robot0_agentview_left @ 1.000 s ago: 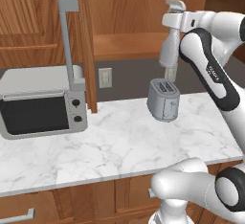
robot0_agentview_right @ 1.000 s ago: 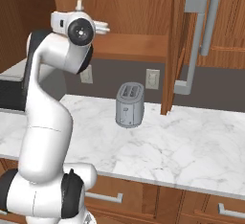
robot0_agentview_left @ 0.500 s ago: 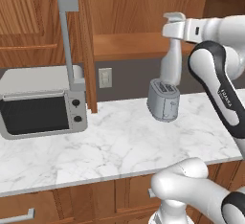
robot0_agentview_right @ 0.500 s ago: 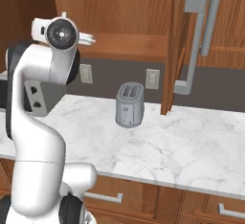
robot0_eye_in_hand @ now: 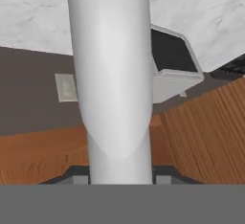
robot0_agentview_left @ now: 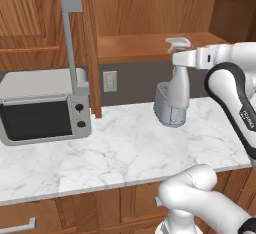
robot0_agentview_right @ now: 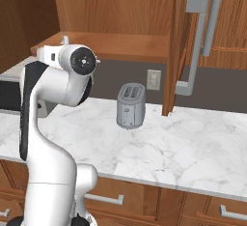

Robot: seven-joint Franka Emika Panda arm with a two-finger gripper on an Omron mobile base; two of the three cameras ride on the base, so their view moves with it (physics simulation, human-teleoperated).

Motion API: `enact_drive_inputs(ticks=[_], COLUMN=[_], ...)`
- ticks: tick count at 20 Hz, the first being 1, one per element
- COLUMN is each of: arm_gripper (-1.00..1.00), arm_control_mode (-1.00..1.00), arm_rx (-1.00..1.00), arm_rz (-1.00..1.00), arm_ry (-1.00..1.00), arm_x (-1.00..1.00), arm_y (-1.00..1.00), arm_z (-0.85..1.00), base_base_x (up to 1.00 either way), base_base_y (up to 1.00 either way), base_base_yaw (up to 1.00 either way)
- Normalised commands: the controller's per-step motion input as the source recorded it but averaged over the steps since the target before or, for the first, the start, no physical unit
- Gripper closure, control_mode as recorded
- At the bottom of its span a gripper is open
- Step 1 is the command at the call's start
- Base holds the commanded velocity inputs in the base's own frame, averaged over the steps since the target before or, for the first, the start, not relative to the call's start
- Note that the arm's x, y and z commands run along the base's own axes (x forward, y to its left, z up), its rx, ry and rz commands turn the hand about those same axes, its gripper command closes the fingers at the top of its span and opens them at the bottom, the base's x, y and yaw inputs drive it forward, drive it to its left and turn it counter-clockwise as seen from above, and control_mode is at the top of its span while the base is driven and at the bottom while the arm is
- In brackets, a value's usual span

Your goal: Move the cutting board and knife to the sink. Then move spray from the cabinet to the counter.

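the spray [robot0_agentview_left: 179,85] has swung out from the cabinet [robot0_agentview_left: 150,13], pale grey-white (trigger head up), clamped in the pincer [robot0_agentview_left: 181,58].

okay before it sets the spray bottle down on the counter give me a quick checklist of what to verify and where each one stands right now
1. Grip on the spray: ok; the gripper is closed on its neck in the hand view.
2. Bottle out of the cabinet: ok, it hangs in front of the shelf edge.
3. Bottle upright: ok, nozzle on top in the left base view.
4. Landing spot: not ok; the toaster stands right below or behind the bottle.
5. Free counter nearby: ok, bare marble in front of the toaster.
6. Bottle's height above the counter: cannot tell.
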Motion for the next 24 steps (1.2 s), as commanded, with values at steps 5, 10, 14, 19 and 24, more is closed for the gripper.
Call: enact_drive_inputs(ticks=[5,10,14,19,24], arm_gripper=[1.00,1.00,1.00,1.00,1.00], arm_control_mode=[-1.00,-1.00,-1.00,-1.00,-1.00], arm_rx=[0.00,0.00,0.00,-0.01,-0.09], arm_rz=[0.17,0.16,0.11,0.09,0.03], arm_ry=[-0.19,-0.28,-0.16,-0.10,-0.12], arm_x=[-0.17,-0.23,0.01,0.04,0.04], arm_y=[0.01,0.02,0.01,0.00,0.00], arm_z=[-0.56,-0.46,-0.61,-0.49,-0.50], base_base_x=[0.00,0.00,0.00,0.00,0.00], base_base_y=[0.00,0.00,0.00,0.00,0.00], base_base_yaw=[0.00,0.00,0.00,0.00,0.00])
